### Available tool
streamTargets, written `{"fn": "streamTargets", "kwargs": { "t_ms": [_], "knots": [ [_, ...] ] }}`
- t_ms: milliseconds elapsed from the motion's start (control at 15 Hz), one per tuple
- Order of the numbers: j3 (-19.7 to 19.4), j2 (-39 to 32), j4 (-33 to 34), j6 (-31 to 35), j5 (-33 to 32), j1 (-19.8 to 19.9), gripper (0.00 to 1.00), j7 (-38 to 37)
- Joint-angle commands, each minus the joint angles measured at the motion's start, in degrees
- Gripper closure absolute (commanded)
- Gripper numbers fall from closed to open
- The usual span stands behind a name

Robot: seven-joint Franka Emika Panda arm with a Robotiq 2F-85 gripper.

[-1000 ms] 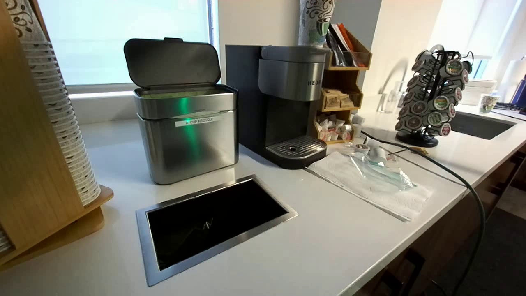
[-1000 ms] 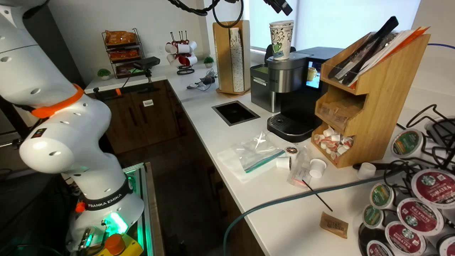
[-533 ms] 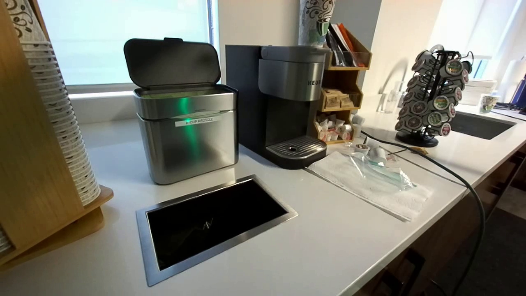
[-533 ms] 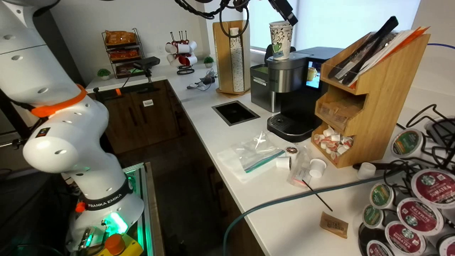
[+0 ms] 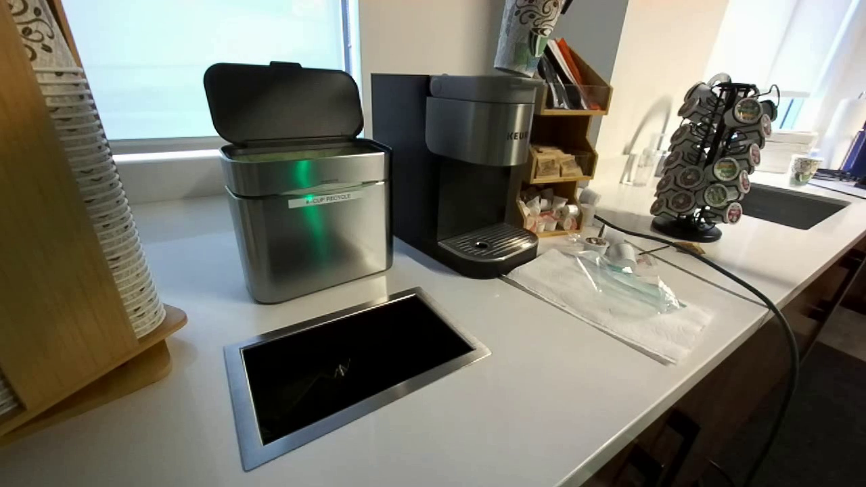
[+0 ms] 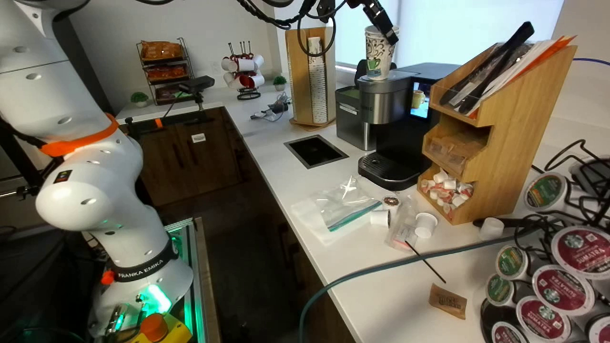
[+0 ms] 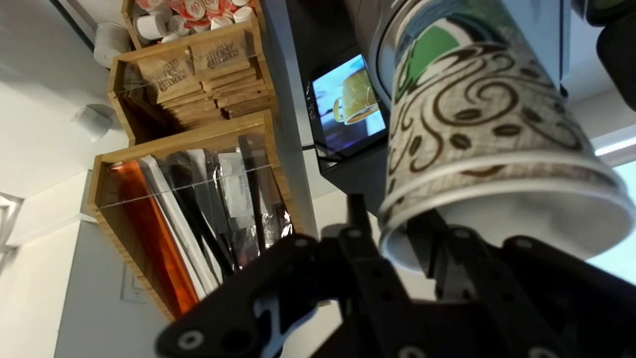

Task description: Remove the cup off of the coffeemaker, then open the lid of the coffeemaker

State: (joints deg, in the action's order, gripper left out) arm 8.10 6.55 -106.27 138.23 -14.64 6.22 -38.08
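A patterned pale paper cup leans to the right on top of the coffeemaker, its base at the lid. A double rim shows on the cup in the wrist view, with the cup's mouth toward my gripper. One finger reaches inside the mouth and the other stands outside, the cup wall between them. Space still shows between the wall and both fingers, so the jaws are partly closed but not pinching. In an exterior view my gripper is over the cup's upper edge. The lid is down.
A wooden organizer stands close beside the coffeemaker. On its far side is a steel bin with its cover raised. A plastic bag, loose pods and a cable lie on the counter, which has a framed cutout.
My gripper has come down and across to the cup's rim. The cup, upright before, now tilts and has shifted slightly toward the gripper side. The coffeemaker and lid have not moved.
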Motion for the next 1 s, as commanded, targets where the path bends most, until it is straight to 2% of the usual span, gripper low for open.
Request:
{"fn": "streamTargets", "kwargs": {
  "t_ms": [0, 200, 333, 467, 800, 933],
  "knots": [
    [-1.6, -0.8, 2.0, -2.7, 0.5, -2.2, 1.00, -1.2],
    [-2.3, 1.4, 1.4, -1.9, 0.5, -2.6, 0.99, -0.9],
    [-3.2, 5.7, -1.4, -0.8, 1.1, -2.3, 0.99, -0.1],
    [-3.7, 11.1, -5.4, -1.3, -2.2, -0.5, 0.99, -3.1],
    [-3.0, 26.2, -17.4, -5.7, -12.8, 7.9, 0.99, -9.5],
    [-3.0, 29.2, -21.2, -5.0, -16.1, 12.1, 0.99, -12.5]
  ]
}}
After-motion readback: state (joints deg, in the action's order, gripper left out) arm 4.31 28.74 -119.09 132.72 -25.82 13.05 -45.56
